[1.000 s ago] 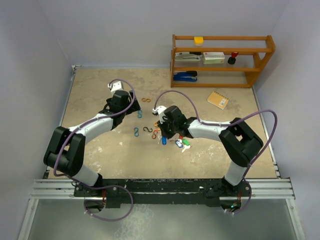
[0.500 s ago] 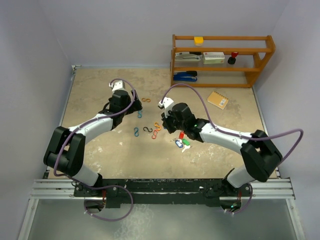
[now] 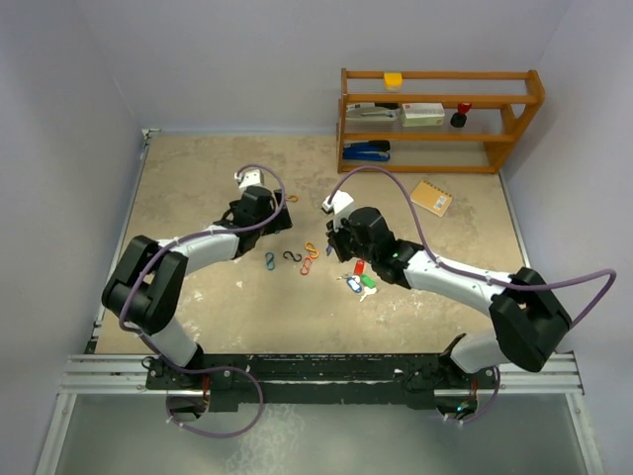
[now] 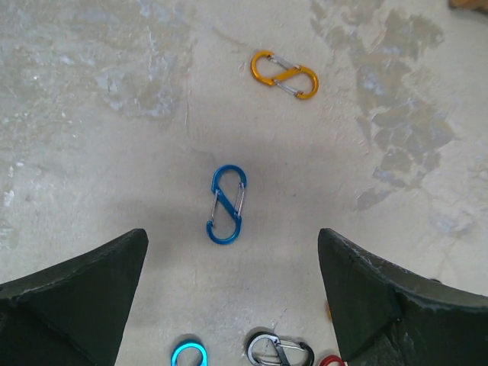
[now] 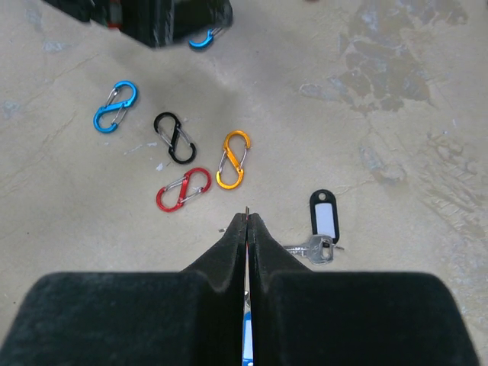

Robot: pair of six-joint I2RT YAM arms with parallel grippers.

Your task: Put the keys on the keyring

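The right hand [image 5: 248,225] is pinched together on a thin sliver, seemingly a small blue-tagged metal key [image 5: 245,339]. A black-and-white-tagged key [image 5: 322,217] lies on the worktop [image 5: 396,91] just beside at two o'clock, tag end toward twelve. Four coloured S-shaped clips [image 5: 177,139] fan out at eleven. Beyond, the left hand [image 4: 232,255] gapes empty over a blue S-shaped clip [image 4: 227,204].

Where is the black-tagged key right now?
Right wrist view: the black-tagged key lies just right of the shut right gripper, below-right of the orange clip.
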